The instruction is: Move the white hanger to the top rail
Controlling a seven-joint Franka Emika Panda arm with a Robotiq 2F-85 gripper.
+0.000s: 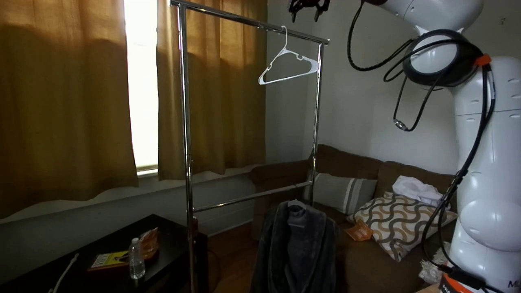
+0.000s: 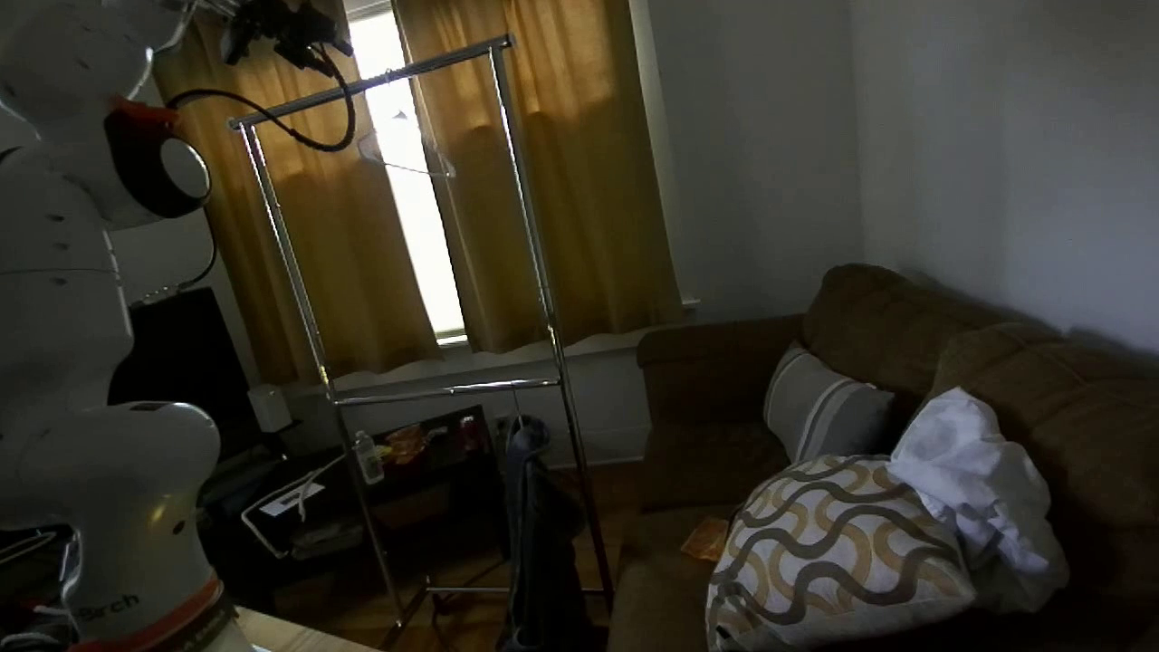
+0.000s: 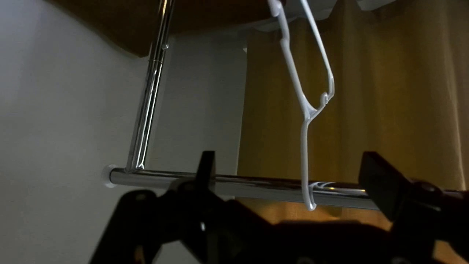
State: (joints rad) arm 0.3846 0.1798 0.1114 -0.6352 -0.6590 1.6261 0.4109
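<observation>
The claw [image 1: 305, 17], its fingers [image 3: 208, 170] spread apart, shows above the top rail [image 3: 263, 187] of a chrome garment rack [image 1: 186, 122] in both exterior views, clear of the white hanger [image 3: 308, 112], which is hooked over the top rail between its ends. Behind the top rail, gold curtains [image 1: 228, 101] frame a bright window [image 1: 141, 81]; well below the top rail, a dark jacket [image 1: 295, 248] hangs, a clear bottle [image 1: 136, 260] stands on the table [image 1: 171, 232], and a striped cushion [image 1: 333, 193] and a patterned cushion [image 1: 395, 224] rest on a brown sofa [image 1: 346, 160]
</observation>
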